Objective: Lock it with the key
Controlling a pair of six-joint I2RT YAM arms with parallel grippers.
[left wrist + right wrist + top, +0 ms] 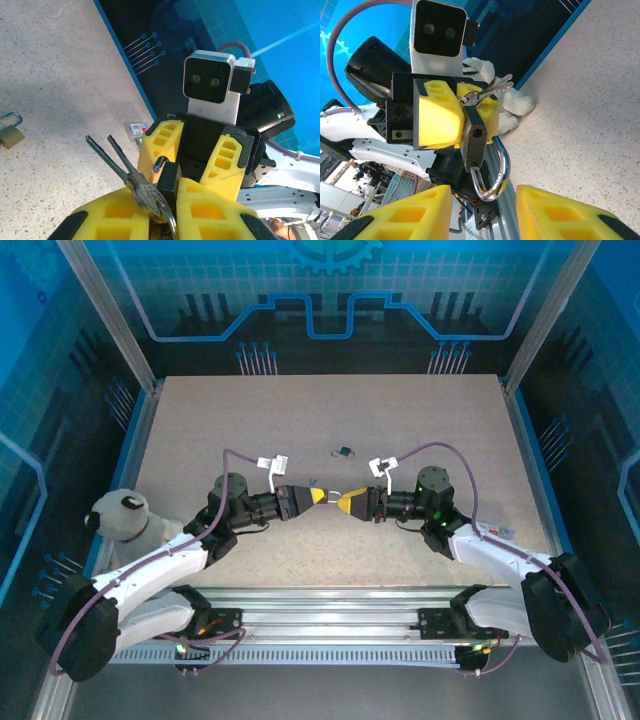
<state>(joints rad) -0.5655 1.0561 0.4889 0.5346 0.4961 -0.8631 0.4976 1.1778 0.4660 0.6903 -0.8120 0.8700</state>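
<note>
At the centre of the overhead view, the left gripper (319,497) is clamped on a dark padlock (474,135), held above the table (450,420). Its silver shackle (501,165), apparently sprung open, hangs between the spread, empty fingers of the right gripper (348,503). The lock looks like small, stiff metal, heavy for its size and slick, so the flat body seems the safest hold, with the shackle pushed in squarely. I count two keys (144,195), one plush toy (125,518), and two padlocks, the second a brass padlock (10,134) lying at the left edge of the left wrist view.
</note>
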